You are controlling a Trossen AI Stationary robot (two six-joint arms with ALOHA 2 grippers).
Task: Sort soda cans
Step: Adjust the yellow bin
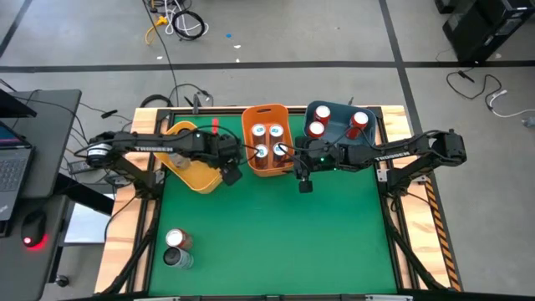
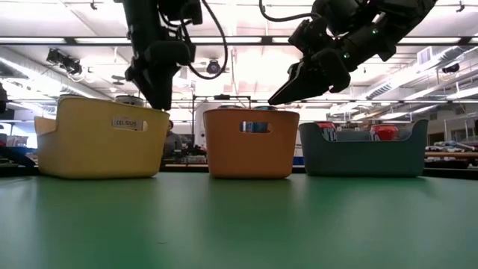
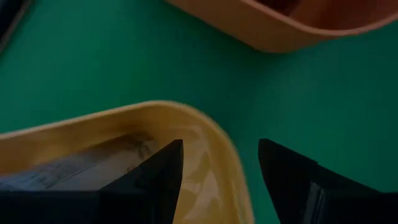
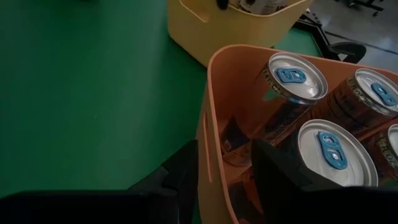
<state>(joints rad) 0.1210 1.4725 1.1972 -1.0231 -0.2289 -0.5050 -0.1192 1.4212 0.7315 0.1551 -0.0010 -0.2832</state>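
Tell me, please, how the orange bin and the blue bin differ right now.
The orange bin sits in the middle of the row; the blue bin sits at the right end. The orange bin holds four cans with blue tabs; the blue bin holds three red cans. The right gripper hovers at the orange bin's rim, not the blue one's. Both stand upright on the green table.

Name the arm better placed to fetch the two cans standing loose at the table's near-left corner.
Left, probably. The two loose cans stand on the left arm's side of the table. The left gripper hangs open at the yellow bin, while the right gripper is at the orange bin, farther across.
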